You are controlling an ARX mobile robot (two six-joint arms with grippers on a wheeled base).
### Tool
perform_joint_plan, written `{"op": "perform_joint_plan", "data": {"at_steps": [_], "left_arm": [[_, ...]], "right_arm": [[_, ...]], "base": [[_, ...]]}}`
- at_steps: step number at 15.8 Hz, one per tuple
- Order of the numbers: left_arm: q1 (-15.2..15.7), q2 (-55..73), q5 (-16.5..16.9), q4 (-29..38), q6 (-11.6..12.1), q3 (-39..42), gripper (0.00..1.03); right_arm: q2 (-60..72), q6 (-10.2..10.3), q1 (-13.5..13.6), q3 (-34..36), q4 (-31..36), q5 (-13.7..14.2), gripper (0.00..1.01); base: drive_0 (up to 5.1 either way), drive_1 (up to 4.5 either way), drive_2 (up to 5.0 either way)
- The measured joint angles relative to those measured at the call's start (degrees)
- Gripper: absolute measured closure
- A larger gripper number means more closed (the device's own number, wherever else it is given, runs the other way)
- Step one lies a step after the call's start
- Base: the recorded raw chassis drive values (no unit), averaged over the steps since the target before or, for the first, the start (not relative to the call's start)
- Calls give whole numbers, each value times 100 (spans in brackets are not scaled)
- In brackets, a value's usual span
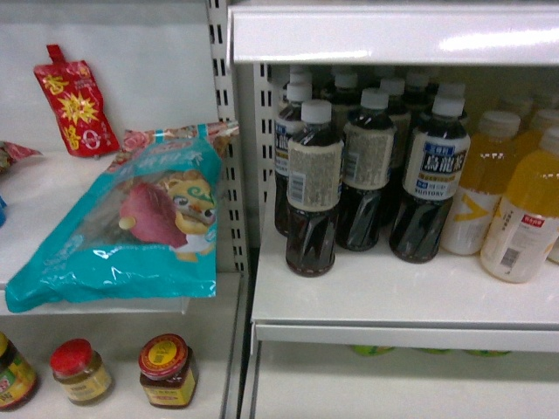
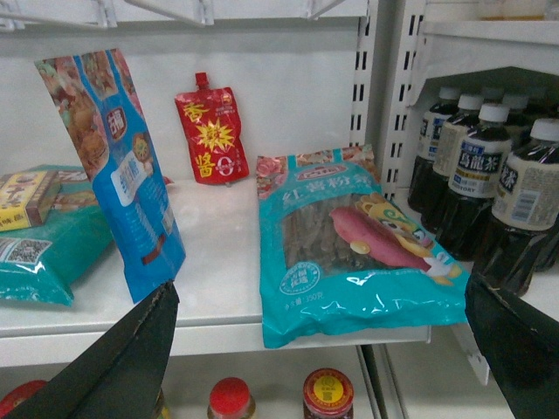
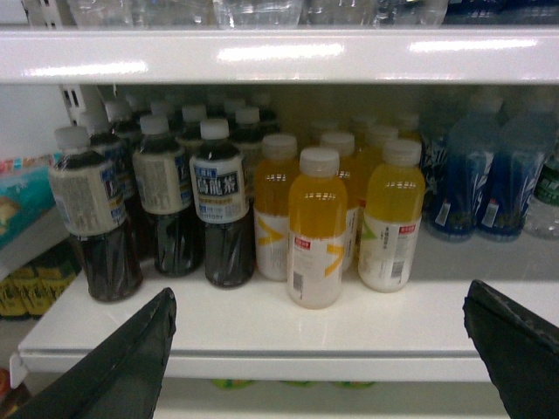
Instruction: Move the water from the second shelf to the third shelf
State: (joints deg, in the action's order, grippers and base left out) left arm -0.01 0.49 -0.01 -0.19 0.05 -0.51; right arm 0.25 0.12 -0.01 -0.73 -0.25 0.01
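At the right edge of the right wrist view stands a clear bottle with a dark green label, the water [image 3: 547, 196], cut off by the frame, beside blue-labelled bottles [image 3: 476, 179]. My right gripper [image 3: 320, 292] is open, its two dark fingers [image 3: 131, 358] spread wide in front of the drinks shelf [image 3: 262, 336], well left of the water and holding nothing. My left gripper [image 2: 320, 290] is also open, facing the snack shelf [image 2: 218, 262] with nothing between its fingers [image 2: 122, 367]. Neither gripper shows in the head view.
Dark tea bottles [image 1: 313, 188] and yellow drink bottles [image 3: 316, 229] fill the drinks shelf. Bases of clear bottles [image 3: 262, 10] show on the shelf above. A teal snack bag [image 2: 349, 244] overhangs the left shelf, with a red pouch [image 2: 210, 131] and a blue bag [image 2: 113, 166] on the same shelf and jars [image 1: 166, 371] below.
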Motion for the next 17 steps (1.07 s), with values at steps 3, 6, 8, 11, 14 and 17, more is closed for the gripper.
{"op": "perform_joint_plan", "data": {"at_steps": [3, 6, 8, 11, 14, 17], "left_arm": [[0, 0, -2, -2, -2, 0, 5], [0, 0, -2, -13, -2, 0, 5], [0, 0, 0, -13, -2, 0, 5], [0, 0, 0, -11, -2, 0, 5], [0, 0, 0, -11, -2, 0, 5], [0, 0, 0, -11, -2, 0, 5]], "right_arm": [[0, -11, 0, 0, -2, -2, 3], [0, -15, 0, 0, -9, -2, 3], [0, -15, 0, 0, -7, -2, 3], [0, -15, 0, 0, -7, -2, 3], [0, -15, 0, 0, -4, -2, 3], [0, -17, 0, 0, -7, -2, 3]], "base": [[0, 0, 0], [0, 0, 0], [0, 0, 0], [0, 0, 0], [0, 0, 0], [0, 0, 0]]}}
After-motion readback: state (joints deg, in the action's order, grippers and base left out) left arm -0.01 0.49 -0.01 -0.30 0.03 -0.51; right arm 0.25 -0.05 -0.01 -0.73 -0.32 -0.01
